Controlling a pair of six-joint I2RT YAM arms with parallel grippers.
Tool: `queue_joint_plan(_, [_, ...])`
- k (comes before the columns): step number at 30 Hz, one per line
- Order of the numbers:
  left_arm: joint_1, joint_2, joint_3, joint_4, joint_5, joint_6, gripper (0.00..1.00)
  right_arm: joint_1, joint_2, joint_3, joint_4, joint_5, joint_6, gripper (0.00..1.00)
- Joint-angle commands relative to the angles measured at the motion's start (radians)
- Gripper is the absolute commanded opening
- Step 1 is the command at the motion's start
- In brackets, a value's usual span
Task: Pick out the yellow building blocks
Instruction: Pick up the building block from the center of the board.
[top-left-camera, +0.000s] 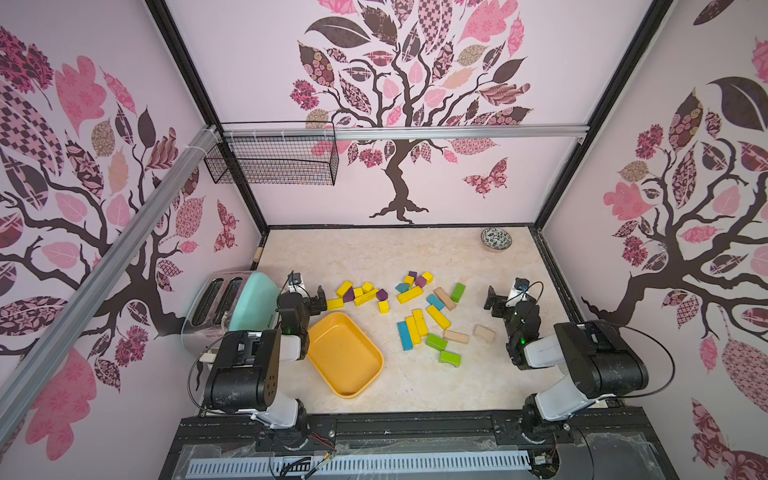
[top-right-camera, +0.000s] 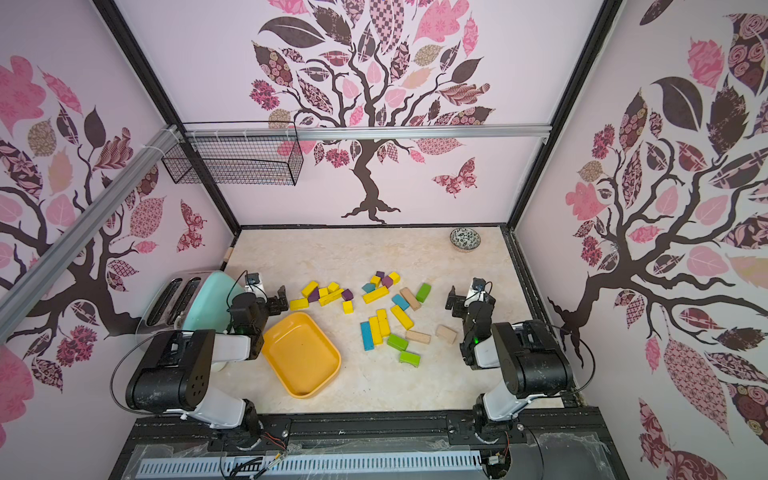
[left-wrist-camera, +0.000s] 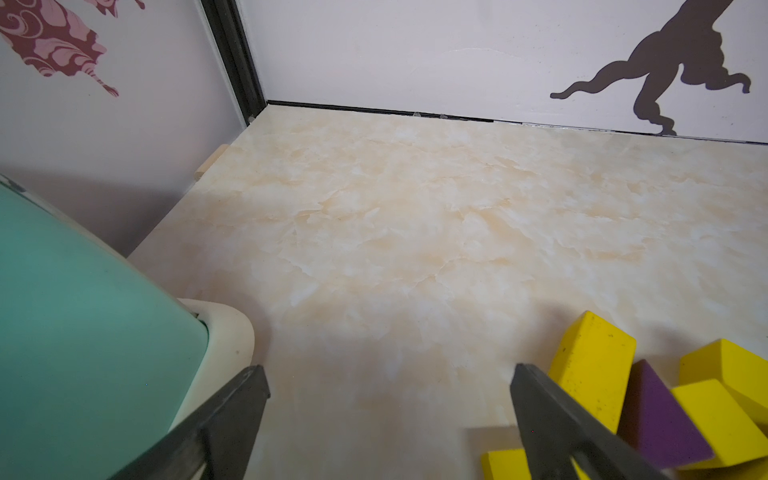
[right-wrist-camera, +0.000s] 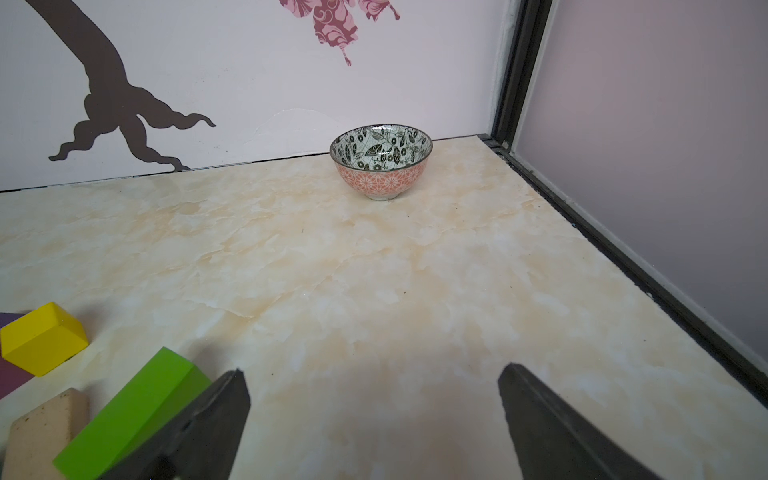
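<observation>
About twelve yellow building blocks (top-left-camera: 409, 294) lie beyond and right of the tray (top-left-camera: 345, 353), some half-hidden among purple blocks (top-left-camera: 348, 296). Both arms' jaws stand spread, empty.

Yellow building blocks (top-left-camera: 417, 323) lie scattered flat — cubes, bars — among other-coloured blocks.

High pair, low wrists
Both top views overlook the whole cream marbled tabletop (top-left-camera: 374, 257); wrist cameras skim it closely, facing rearward.
</observation>
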Motion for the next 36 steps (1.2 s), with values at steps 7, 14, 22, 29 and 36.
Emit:
queue_joint_plan(7, [-0.003, -0.015, 0.021, 0.021, 0.003, 0.016, 0.80, 0.003, -0.005, -0.008, 0.089, 0.033, 0.001, 0.99])
queue_joint_plan(14, [-0.055, -0.261, 0.154, -0.482, -0.270, -0.089, 0.80, 0.016, -0.264, -0.033, -0.110, 0.052, 0.006, 0.99])
queue_joint_plan(22, [-0.166, -0.335, 0.293, -0.612, -0.215, -0.140, 0.77, 0.018, -0.453, 0.221, -0.713, -0.231, 0.207, 0.99])
queue_joint_plan(29, [-0.181, -0.435, 0.425, -0.813, 0.011, -0.273, 0.72, 0.051, -0.517, 0.354, -0.965, -0.474, 0.281, 0.95])
queue_joint_plan(36, [-0.246, -0.499, 0.555, -1.017, 0.302, -0.247, 0.71, 0.087, -0.527, 0.428, -1.048, -0.728, 0.357, 0.90])
